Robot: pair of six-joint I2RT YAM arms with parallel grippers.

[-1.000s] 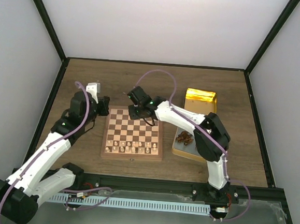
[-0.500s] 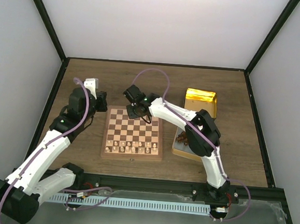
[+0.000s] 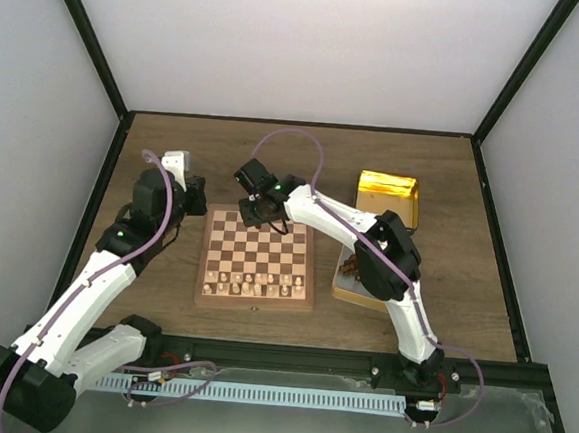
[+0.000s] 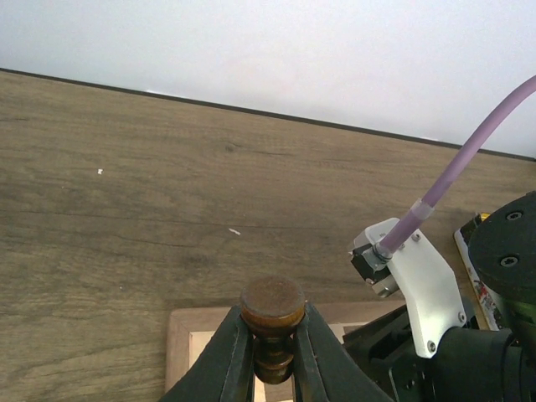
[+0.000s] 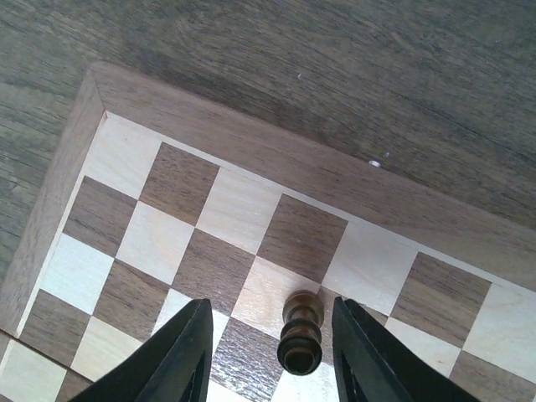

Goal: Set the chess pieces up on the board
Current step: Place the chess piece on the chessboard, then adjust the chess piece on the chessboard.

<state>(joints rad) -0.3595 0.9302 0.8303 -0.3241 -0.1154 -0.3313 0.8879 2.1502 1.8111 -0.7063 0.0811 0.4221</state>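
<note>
Reaching right arm (image 3: 329,218) over board (image 3: 256,256), jaws parted

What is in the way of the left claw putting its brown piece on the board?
Nothing visible lies between the dark piece in the left gripper and the board corner right by it. The right gripper hangs open over nearby far rows, around a second dark piece, and could crowd those squares.

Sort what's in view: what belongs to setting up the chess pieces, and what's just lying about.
Job in hand:
board
pinched dark piece in the shut left gripper
standing dark piece on the board, between the fingers of the open right gripper
pale chessmen on the board's near rows

Lying about:
gold tin
</note>
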